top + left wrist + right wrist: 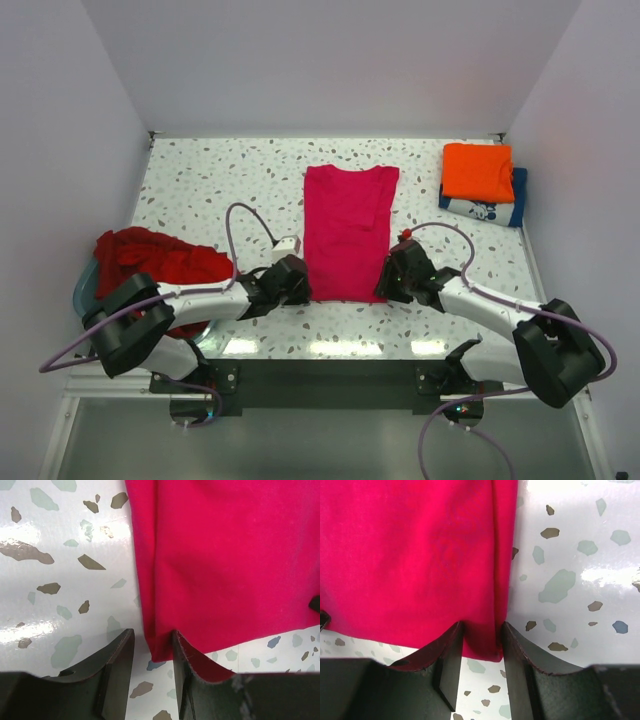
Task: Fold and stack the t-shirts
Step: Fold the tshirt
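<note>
Grippers both part-open: left gripper (150, 639) straddles the near-left hem corner of the magenta shirt (348, 235), w/ a sliver of bare table (75, 580) showing btwn its left finger and the cloth. Right gripper (482, 630) straddles the near-right hem corner, cloth filling the gap but lying flat, not bunched, so neither looks clamped yet. Shirt lies mid-table as a narrow strip, long axis running near edge to far edge, collar end far, hem right at the fingertips; one arm per corner, equally close. Next move prob. needs both to pinch and carry the hem toward the far edge together. Far-right corner: orange shirt (478, 170) folded on top of navy shirt (500, 208). Near-left corner: pale blue tub (84, 290) holds a heap of dark red shirts (160, 262), spilling over its rim.
</note>
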Controlling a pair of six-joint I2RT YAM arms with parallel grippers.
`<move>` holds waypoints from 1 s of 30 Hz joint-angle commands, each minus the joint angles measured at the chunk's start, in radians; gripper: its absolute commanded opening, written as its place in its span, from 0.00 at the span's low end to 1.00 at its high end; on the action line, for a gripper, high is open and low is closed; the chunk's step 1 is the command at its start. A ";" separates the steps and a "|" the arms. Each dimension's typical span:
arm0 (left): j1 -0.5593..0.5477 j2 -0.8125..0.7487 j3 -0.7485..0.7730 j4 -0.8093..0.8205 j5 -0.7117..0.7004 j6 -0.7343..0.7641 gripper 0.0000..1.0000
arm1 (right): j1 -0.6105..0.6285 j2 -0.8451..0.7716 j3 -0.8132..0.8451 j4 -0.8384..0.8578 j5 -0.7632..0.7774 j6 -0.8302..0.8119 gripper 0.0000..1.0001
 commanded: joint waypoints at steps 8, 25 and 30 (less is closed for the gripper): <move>-0.025 0.015 -0.058 -0.007 0.066 -0.027 0.22 | 0.029 0.023 -0.030 -0.079 0.036 -0.003 0.16; -0.201 -0.297 -0.142 -0.186 -0.044 -0.078 0.00 | 0.278 -0.267 -0.008 -0.383 0.132 0.135 0.00; -0.284 -0.416 -0.147 -0.255 -0.067 -0.148 0.00 | 0.350 -0.339 0.012 -0.481 0.121 0.166 0.00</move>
